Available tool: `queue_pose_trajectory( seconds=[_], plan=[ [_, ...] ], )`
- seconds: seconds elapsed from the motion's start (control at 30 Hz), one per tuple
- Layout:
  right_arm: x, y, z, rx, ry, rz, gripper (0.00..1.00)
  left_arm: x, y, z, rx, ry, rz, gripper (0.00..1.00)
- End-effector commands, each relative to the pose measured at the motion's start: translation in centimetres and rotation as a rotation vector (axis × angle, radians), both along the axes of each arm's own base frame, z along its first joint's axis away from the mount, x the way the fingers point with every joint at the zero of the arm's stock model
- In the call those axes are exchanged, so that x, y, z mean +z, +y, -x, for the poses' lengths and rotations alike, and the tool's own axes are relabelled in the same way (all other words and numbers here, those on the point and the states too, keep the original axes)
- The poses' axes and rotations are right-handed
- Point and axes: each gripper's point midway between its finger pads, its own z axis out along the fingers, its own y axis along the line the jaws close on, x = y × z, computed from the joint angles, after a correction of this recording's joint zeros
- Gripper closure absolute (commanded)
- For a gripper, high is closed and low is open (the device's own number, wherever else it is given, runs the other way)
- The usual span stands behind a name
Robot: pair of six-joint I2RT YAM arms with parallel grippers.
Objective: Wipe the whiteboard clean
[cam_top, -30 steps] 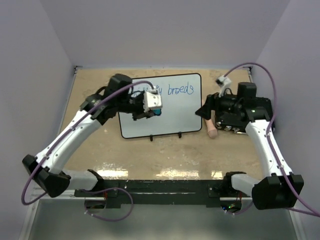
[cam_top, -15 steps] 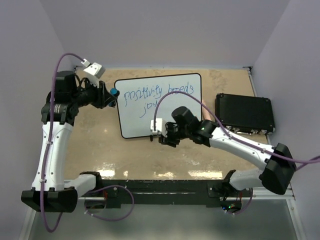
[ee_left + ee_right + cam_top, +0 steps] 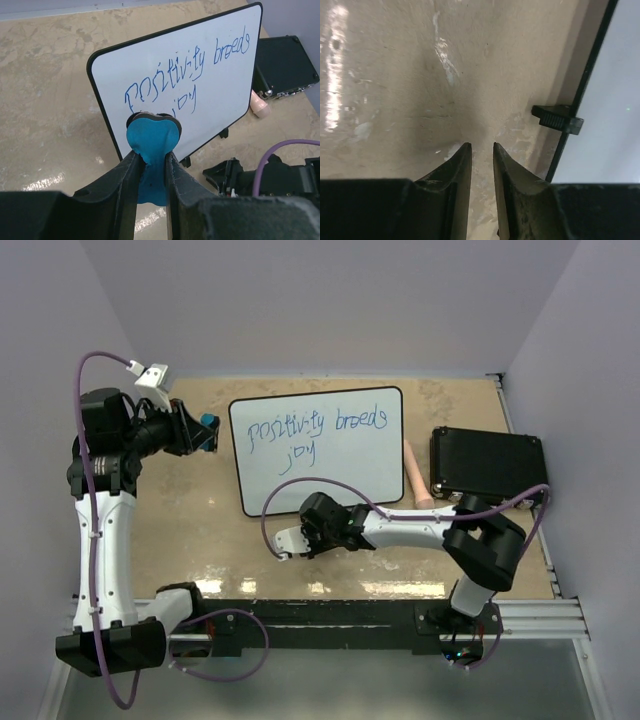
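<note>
Gripping a blue eraser pad [image 3: 150,142] in my left gripper [image 3: 151,156], I hover left of the propped whiteboard [image 3: 220,95], which is not yet wiped. My right gripper [image 3: 482,147] is narrow and empty at its front edge. Next I should press the pad onto the lettering.

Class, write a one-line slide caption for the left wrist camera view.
Left hand grips a blue heart-shaped pad before the black-rimmed white rectangular whiteboard, blue handwriting unerased.
</note>
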Motion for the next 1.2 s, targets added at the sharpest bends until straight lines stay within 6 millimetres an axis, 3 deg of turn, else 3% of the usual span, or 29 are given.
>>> queue_pose_trajectory(
  seconds=[0.0, 0.13, 0.3, 0.43, 0.73, 0.87, 0.97, 1.0, 1.07, 1.1, 1.17],
  plan=[
    [0.8, 1.9, -3.1, -0.016, -0.129, -0.015, 0.75, 1.1, -0.1, 0.2, 0.002, -0.037, 0.037, 1.0],
    [-0.4, 2.3, -4.0, -0.049, -0.139, 0.003, 0.77, 0.7, 0.4, 0.1, 0.034, -0.021, 0.026, 1.0],
    [-0.5, 4.7, -5.6, -0.08, -0.151, -0.025, 0.77, 0.4, 1.2, -0.6, 0.076, 0.005, 0.009, 1.0],
    [-2.0, 6.0, -6.8, -0.094, -0.153, -0.012, 0.77, 0.5, 1.5, -1.0, 0.09, 0.016, 0.006, 1.0],
    [-1.2, 9.9, -10.3, -0.127, -0.173, -0.066, 0.75, -0.2, 1.5, -2.2, 0.09, 0.044, 0.032, 1.0],
    [0.8, 11.4, -10.7, -0.122, -0.156, -0.112, 0.74, 0.1, 2.2, -3.5, 0.124, 0.046, 0.053, 1.0],
    [4.3, 11.6, -9.3, -0.116, -0.105, -0.18, 0.71, 1.5, 3.4, -4.7, 0.165, 0.017, 0.053, 1.0],
    [7.2, 11.8, -8.3, -0.078, -0.077, -0.242, 0.68, 1.9, 3.8, -5.1, 0.177, 0.009, 0.054, 1.0],
    [9.7, 11.0, -6.9, -0.078, -0.03, -0.293, 0.65, 3.1, 5.1, -6.3, 0.212, -0.008, 0.067, 1.0],
    [13.2, 10.7, -6.1, -0.071, -0.028, -0.359, 0.6, 3.4, 5.3, -6.6, 0.217, -0.016, 0.072, 1.0],
    [16.4, 10.0, -5.3, -0.107, 0.09, -0.456, 0.53, 3.9, 5.8, -7.5, 0.223, -0.03, 0.062, 1.0]
  ],
)
